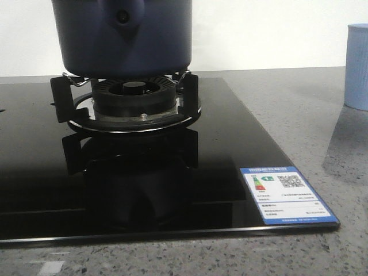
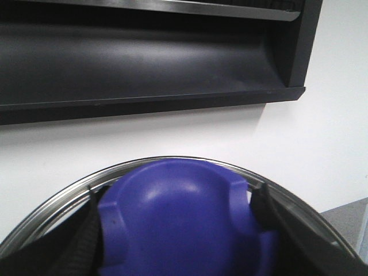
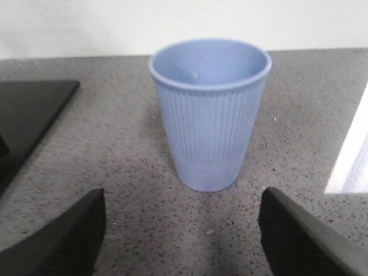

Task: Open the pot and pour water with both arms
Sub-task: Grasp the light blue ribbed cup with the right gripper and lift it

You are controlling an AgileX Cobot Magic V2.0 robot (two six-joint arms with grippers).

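The pot (image 1: 122, 35) sits on the burner (image 1: 133, 95) of the black hob (image 1: 218, 144), its dark blue body filling the upper left of my front view, the handle mount with its small round hole facing the camera. The burner's black supports (image 1: 62, 98) stand on either side under the pot's curved bottom edge. A blue and white label (image 1: 287, 194) is stuck to the hob's near right corner, and the hob lies on the grey speckled counter (image 1: 299, 109).

Through my left wrist I see a rounded blue knob (image 2: 178, 224) sitting between my left jaws (image 2: 178, 230), whose dark fingers (image 2: 80, 241) press in on both its sides; a silver metal rim (image 2: 172, 161) curves around behind it. So my left jaws are clamped on the knob. Beyond is a white wall with a dark range hood (image 2: 144, 57) above.

My right jaws (image 3: 181, 238) stand wide apart, holding nothing, their two dark fingertips (image 3: 63, 236) low over the counter. Just ahead of them stands the cup (image 3: 210, 112), pale blue and ribbed, upright, to the right of the hob and well apart from the pot.
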